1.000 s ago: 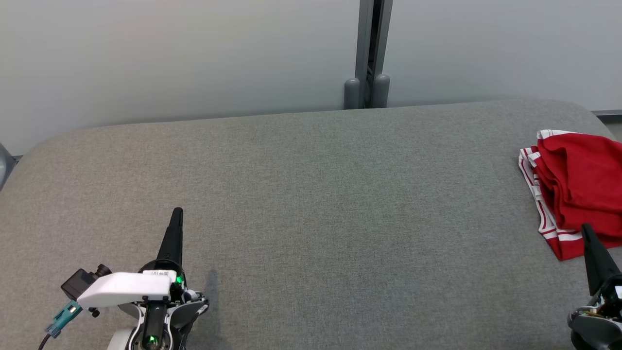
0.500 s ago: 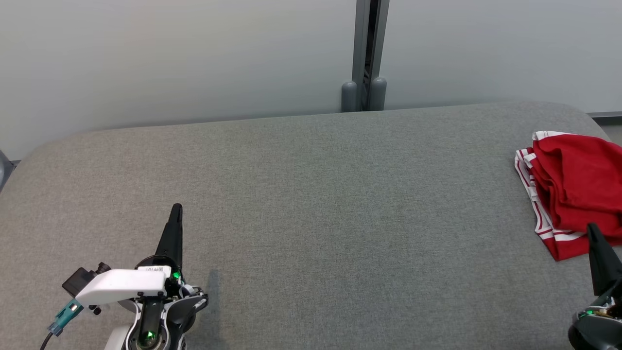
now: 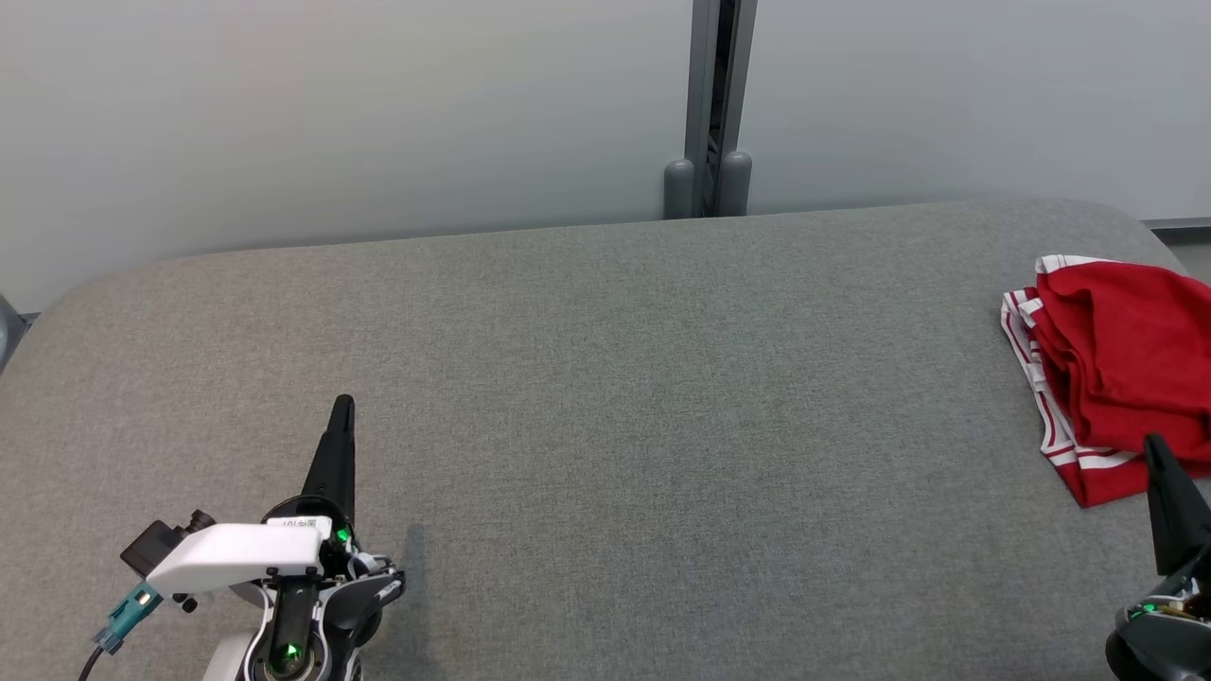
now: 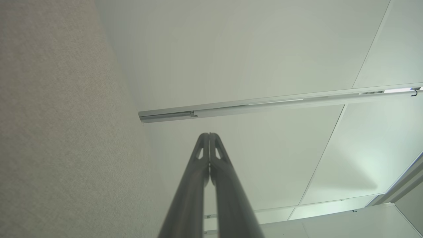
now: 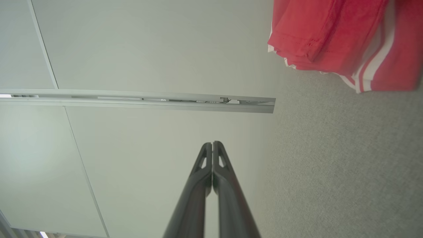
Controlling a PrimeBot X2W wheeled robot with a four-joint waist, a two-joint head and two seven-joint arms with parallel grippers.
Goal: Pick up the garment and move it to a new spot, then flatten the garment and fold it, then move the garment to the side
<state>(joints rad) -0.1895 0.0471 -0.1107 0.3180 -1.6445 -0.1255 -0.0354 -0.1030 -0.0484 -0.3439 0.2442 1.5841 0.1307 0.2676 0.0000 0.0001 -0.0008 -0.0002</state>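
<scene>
The folded red garment with white stripes (image 3: pixel 1126 359) lies on the grey padded table (image 3: pixel 605 426), just ahead of the right gripper (image 3: pixel 1152 445), whose fingers are pressed together near its closest corner. Its long axis runs away along those fingers. Its striped edge faces the left gripper (image 3: pixel 342 407), also pinched together and well apart from it.

No words or numbers can be read anywhere. A small white sticker (image 3: pixel 305 522) sits just behind the left gripper (image 3: pixel 342 407), down at about 7 o'clock in the head view. It has tiny dark marks on it, but they are too small to make out.
</scene>
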